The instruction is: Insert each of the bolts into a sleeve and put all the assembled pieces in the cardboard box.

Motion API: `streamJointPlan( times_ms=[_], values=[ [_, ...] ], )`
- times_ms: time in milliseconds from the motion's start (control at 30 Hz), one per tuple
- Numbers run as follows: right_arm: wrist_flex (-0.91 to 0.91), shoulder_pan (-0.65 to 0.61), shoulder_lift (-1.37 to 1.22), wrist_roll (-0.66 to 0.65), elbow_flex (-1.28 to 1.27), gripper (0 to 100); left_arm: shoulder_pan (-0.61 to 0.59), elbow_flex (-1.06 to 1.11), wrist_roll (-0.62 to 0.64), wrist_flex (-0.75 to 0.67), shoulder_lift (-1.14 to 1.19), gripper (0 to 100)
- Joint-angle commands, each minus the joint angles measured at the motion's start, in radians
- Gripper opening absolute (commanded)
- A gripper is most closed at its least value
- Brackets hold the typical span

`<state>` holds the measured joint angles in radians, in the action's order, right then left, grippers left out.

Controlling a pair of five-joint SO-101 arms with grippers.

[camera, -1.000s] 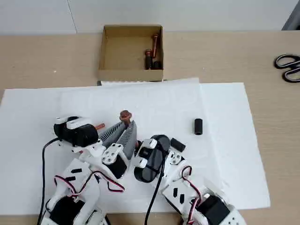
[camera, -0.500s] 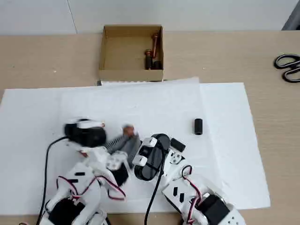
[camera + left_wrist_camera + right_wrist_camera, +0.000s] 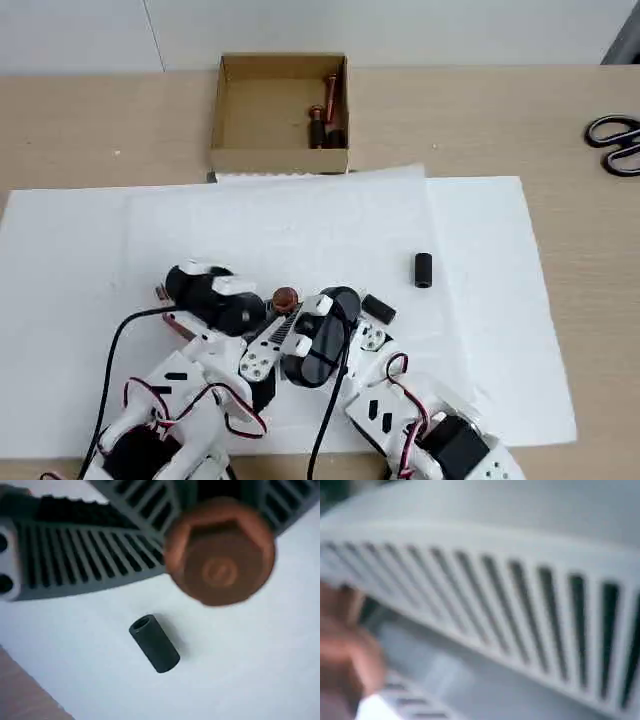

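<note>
While ribbed left hand (image 3: 284, 312) grips hex-headed copper bolt (image 3: 220, 555), tubular black sleeve (image 3: 155, 643) nearby.

Black scissors (image 3: 615, 143) lie on the wooden table (image 3: 100, 110), apart from the white paper sheet (image 3: 480, 330).

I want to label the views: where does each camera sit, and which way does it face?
High: fixed above the table, looks down on box, paper, left arm and right arm.
Left wrist: on the left arm, looks past its gripper, shut on the bolt, to a sleeve on the paper.
Right wrist: on the right arm, close to a ribbed finger; whose, I cannot tell.
Shared: high and left wrist both show the bolt head.
</note>
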<state>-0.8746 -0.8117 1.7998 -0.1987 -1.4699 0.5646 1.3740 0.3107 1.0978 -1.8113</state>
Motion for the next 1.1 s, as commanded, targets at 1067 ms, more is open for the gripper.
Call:
streamJointPlan(
  times_ms=[1067],
  values=[
    [0.176, 0.168, -0.050, -0.005, 0.049, 0.2, -0.319, -0.318, 0.052, 0.230, -0.003, 25]
  ],
)
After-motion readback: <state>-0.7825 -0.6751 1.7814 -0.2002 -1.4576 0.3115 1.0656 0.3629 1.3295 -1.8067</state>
